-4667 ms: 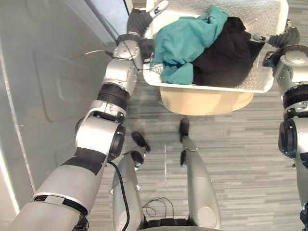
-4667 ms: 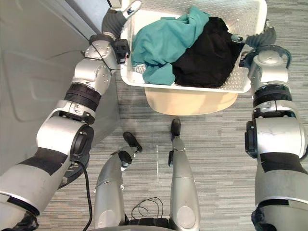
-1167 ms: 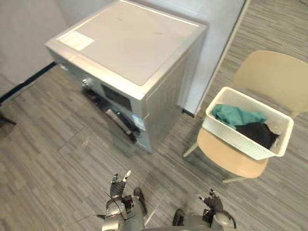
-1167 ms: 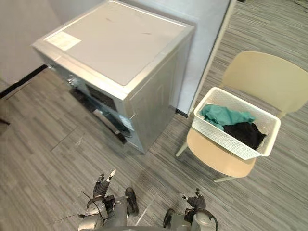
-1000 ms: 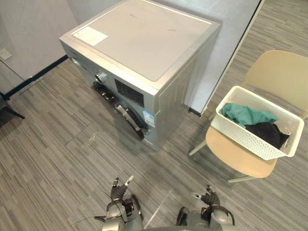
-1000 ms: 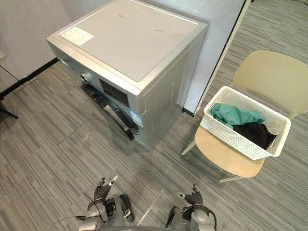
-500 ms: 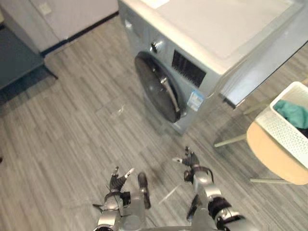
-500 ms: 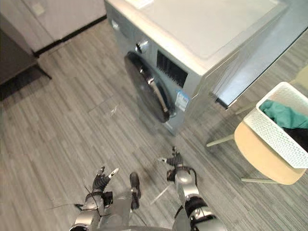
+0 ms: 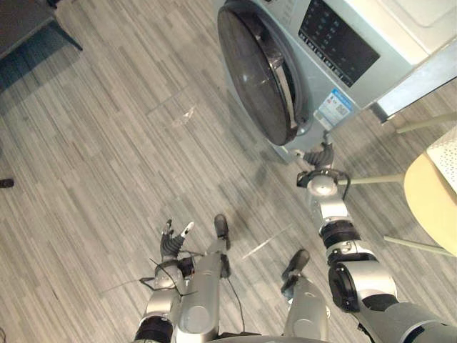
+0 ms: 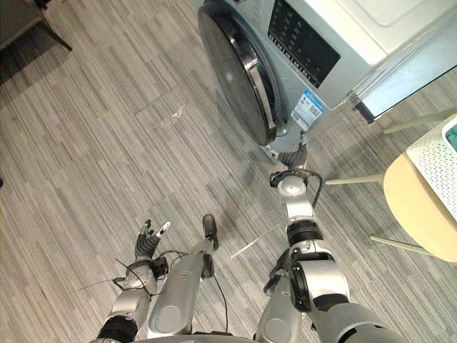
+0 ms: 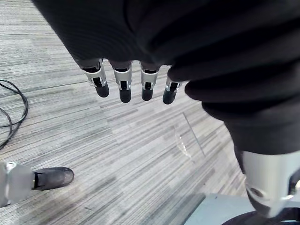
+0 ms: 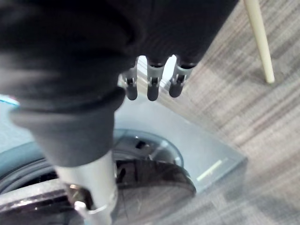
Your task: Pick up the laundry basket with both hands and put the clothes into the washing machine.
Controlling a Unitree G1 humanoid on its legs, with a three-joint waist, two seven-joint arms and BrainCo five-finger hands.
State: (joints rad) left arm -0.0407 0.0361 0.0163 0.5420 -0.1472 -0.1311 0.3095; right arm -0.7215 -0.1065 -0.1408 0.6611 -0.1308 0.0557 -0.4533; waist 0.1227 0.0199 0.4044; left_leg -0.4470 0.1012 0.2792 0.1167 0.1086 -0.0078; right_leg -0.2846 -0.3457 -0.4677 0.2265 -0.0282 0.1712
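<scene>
The washing machine (image 10: pixel 371 28) stands at the far side of the grey plank floor (image 9: pixel 107 143), its round dark-glass door (image 9: pixel 253 68) facing the robot beside a dark control panel (image 9: pixel 337 41); I cannot tell whether the door is latched or slightly ajar. The right robot hand (image 9: pixel 321 153) is stretched forward and sits just below the lower edge of the door, close to the machine's front near its base. Its own wrist view shows its fingers (image 12: pixel 151 89) straight and side by side, holding nothing, with the bottom of the door and the grey base of the machine just past them. The left robot hand (image 9: pixel 171 244) hangs low over the floor, well apart from the machine, and its fingers (image 11: pixel 123 89) are likewise straight and relaxed with nothing in them. The laundry basket (image 10: pixel 434 161), white and perforated, rests on the cream seat of a chair (image 10: pixel 418 214) to the right of the machine, well apart from both hands; only one corner of it shows at the edge of the head views. One pale chair leg (image 9: pixel 421 121) runs along the floor beside the machine's lower corner.
</scene>
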